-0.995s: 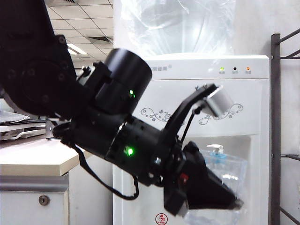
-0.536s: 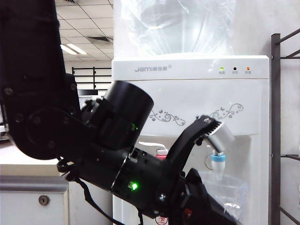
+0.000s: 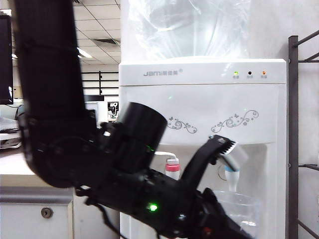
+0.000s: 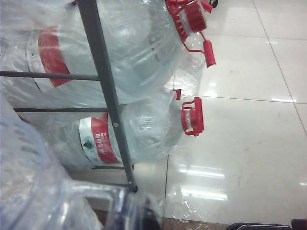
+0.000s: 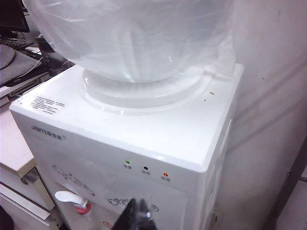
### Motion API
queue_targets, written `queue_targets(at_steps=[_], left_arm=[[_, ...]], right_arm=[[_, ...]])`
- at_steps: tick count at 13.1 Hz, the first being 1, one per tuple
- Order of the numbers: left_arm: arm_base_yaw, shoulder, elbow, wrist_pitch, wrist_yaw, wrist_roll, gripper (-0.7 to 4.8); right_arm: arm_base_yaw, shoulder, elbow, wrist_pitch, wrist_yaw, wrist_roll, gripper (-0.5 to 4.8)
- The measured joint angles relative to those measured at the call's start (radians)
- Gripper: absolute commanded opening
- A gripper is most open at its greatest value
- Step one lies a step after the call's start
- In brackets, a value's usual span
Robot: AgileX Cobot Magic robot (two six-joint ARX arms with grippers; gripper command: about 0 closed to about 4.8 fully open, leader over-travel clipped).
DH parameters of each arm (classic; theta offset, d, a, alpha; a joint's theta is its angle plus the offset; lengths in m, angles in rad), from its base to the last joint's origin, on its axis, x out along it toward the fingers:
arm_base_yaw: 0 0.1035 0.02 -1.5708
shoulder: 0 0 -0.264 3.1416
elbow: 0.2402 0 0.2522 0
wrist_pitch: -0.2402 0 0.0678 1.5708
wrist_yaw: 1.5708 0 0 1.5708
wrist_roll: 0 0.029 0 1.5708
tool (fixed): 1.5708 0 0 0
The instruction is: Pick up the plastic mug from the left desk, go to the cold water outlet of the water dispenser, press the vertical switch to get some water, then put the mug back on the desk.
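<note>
**Left arm sinks lower with the mug under the cold tap**

Nearest to the exterior camera, the black left arm fills the lower left. It sits lower than a second ago, and the left gripper (image 3: pixel 227 234) is now almost cut off by the lower edge of that view. In the left wrist view, the left gripper (image 4: pixel 132 218) is closed on the handle of the plastic mug (image 4: pixel 29 191), which is blurred and very close to the lens.

Behind the arm, the mug (image 3: pixel 239 209) hangs just below the cold water outlet (image 3: pixel 231 175) (only its upper part shows over the arm). It has come down with the arm, and the blue-collared tap is still in sight. I cannot tell whether the vertical switch is touched.

To the left, a strip of the left desk (image 3: pixel 20 196) shows beside the arm.

Further back stands the water dispenser (image 3: pixel 199 99), unchanged. The right gripper (image 5: pixel 136 215) hovers high in front of the dispenser (image 5: pixel 158 129), its dark fingers together, holding nothing.
</note>
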Motion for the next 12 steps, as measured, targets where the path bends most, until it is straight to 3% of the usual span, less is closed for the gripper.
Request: queue_targets(at_steps=[1, 4, 5, 9, 10, 12], left_arm=[[0.0, 0.077, 0.091, 0.008, -0.013, -0.047, -0.06], [0.0, 0.097, 0.09, 0.024, -0.062, -0.065, -0.06], [0.0, 0.113, 0.089, 0.069, -0.101, -0.126, -0.06], [0.0, 0.113, 0.089, 0.108, -0.109, -0.159, -0.06], [0.0, 0.113, 0.17, 0.045, -0.109, -0.163, -0.06], [0.0, 0.113, 0.17, 0.044, -0.108, -0.163, -0.06]], right_arm=[[0.0, 0.0, 0.0, 0.0, 0.0, 0.0, -0.01], [0.0, 0.0, 0.0, 0.0, 0.0, 0.0, -0.01], [0.0, 0.005, 0.0, 0.0, 0.0, 0.0, -0.01], [0.0, 0.008, 0.0, 0.0, 0.0, 0.0, -0.01], [0.0, 0.008, 0.0, 0.0, 0.0, 0.0, -0.01], [0.0, 0.008, -0.01, 0.006, 0.0, 0.0, -0.01]])
